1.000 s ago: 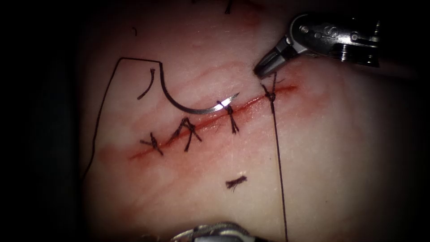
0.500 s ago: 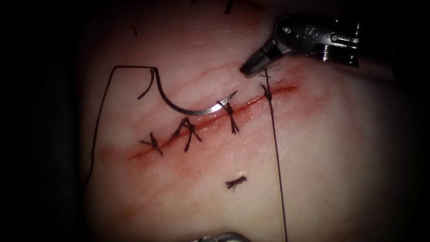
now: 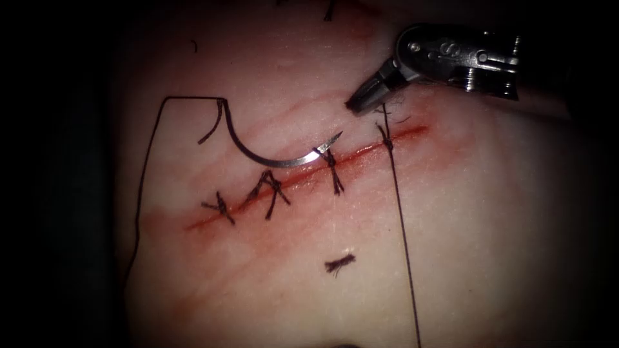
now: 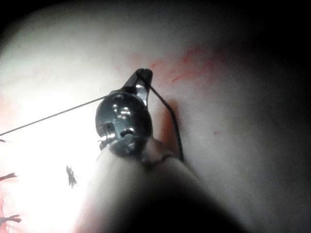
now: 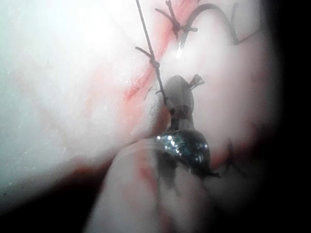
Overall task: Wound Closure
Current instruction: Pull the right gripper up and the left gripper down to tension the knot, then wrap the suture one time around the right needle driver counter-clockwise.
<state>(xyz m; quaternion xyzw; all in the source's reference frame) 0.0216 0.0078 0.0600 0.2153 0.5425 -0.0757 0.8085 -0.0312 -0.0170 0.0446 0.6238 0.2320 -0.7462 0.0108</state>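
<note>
Needle (image 3: 274,156) free on tissue (image 3: 490,212) — left hand (image 4: 144,75) clamps thread (image 3: 401,219); right hand (image 3: 362,98) closed on thread end.

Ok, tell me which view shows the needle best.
The endoscope view: the needle lies free on the tissue left of the newest knot, its whole curve visible, tip near the cut. The right wrist view catches part of its curve beyond the right claw.

Dim vignetted edges, glaring wrist views
</note>
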